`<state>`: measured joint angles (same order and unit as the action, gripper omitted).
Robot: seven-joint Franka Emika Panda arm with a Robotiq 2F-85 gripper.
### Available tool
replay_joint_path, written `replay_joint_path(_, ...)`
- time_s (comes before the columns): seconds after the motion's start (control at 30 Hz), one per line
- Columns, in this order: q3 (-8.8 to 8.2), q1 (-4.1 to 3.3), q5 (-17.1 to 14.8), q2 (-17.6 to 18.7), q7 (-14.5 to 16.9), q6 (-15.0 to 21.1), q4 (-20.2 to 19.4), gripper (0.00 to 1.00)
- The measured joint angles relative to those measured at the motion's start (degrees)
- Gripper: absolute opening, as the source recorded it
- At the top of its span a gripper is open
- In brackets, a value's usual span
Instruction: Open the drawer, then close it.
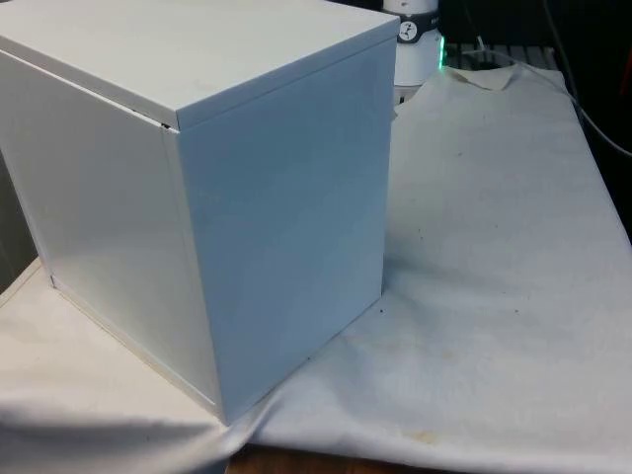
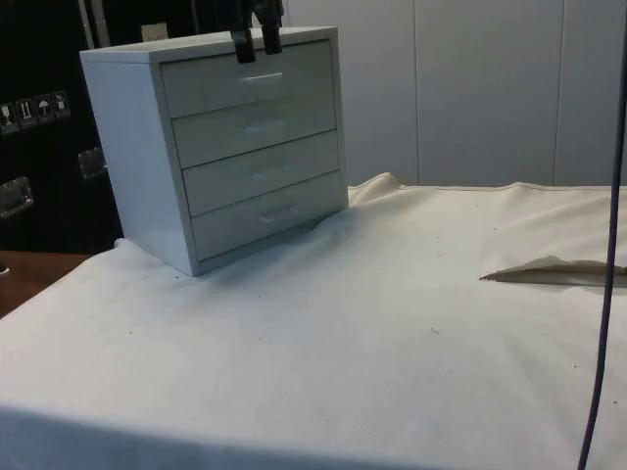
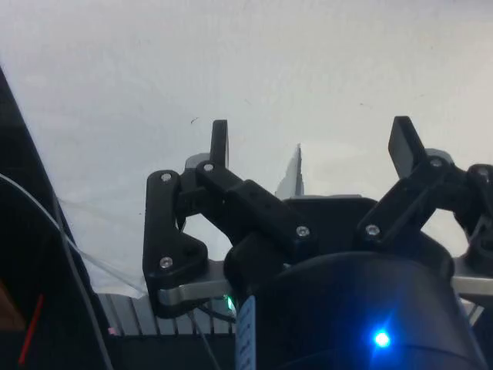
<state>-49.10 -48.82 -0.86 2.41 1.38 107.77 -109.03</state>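
1. Chest of drawers (image 2: 220,147) (white, four drawers) stands on the white cloth (image 2: 392,323), at the front view's left, its plain back and side to that camera.
2. All four drawers sit flush; top drawer (image 2: 250,80) closed.
3. Gripper (image 2: 256,43) hangs in the air over the cloth, away from the chest.
4. Fingers (image 3: 219,142) spread apart, nothing between them.

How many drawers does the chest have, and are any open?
4. The chest has a top drawer, second, third and bottom, stacked one above another. All sit flush, shut. The gripper hangs in the air over the cloth, away from the chest.
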Motion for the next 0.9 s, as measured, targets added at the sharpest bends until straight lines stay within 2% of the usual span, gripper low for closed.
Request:
replay_joint_path(0.3, 0.57, 0.00, 2.3, -2.2, -0.7, 0.2, -1.9, 1.00)
replay_joint_path(0.57, 1.20, 0.00, 6.5, -5.1, -1.5, 0.2, -4.3, 1.00)
replay_joint_path(0.63, 1.20, 0.00, 6.5, -5.1, -1.5, 0.2, -4.3, 1.00)
replay_joint_path(0.9, 2.01, 0.00, 11.7, -7.0, -2.2, 0.1, -5.9, 1.00)
